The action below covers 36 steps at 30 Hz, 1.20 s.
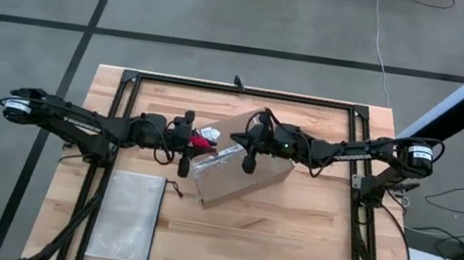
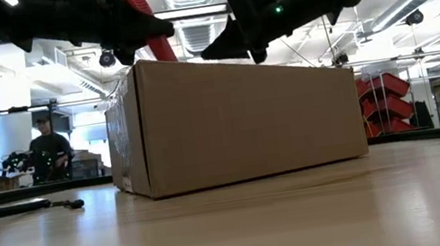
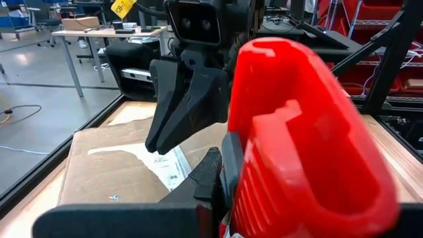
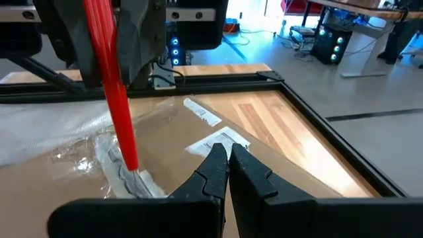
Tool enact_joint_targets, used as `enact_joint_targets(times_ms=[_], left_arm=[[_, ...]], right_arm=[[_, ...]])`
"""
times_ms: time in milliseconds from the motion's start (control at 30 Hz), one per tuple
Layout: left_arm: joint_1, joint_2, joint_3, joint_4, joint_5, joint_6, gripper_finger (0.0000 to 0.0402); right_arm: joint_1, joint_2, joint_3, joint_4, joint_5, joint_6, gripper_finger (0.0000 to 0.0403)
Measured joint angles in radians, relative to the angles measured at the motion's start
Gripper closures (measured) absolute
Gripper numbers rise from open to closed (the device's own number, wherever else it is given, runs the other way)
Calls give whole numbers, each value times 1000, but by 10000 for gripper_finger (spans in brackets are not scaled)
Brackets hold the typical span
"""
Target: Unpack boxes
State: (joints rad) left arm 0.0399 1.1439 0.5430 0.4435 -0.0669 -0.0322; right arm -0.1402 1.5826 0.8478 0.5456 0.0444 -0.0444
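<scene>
Right up against your left wrist camera is the red knife, pinched in the left gripper, so that claw is squeezed onto the handle. From above, you've got it at the box's left end, with the blade end down on the taped top where the clear tape looks wrinkled. Your right gripper hangs over the middle of the box with its fingers pressed together and nothing in them, just above the white label. You'll find the box sitting skewed at the middle of the table. Your grey pouch lies flat near the table's front-left corner, well apart from the box.
</scene>
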Motion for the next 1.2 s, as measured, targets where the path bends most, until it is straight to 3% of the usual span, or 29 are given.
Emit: enact_joint_targets(times_ms=[1200], left_arm=[[0, -1, 0, 8, 46, -28, 369]], right_arm=[[11, 0, 0, 14, -2, 53, 403]])
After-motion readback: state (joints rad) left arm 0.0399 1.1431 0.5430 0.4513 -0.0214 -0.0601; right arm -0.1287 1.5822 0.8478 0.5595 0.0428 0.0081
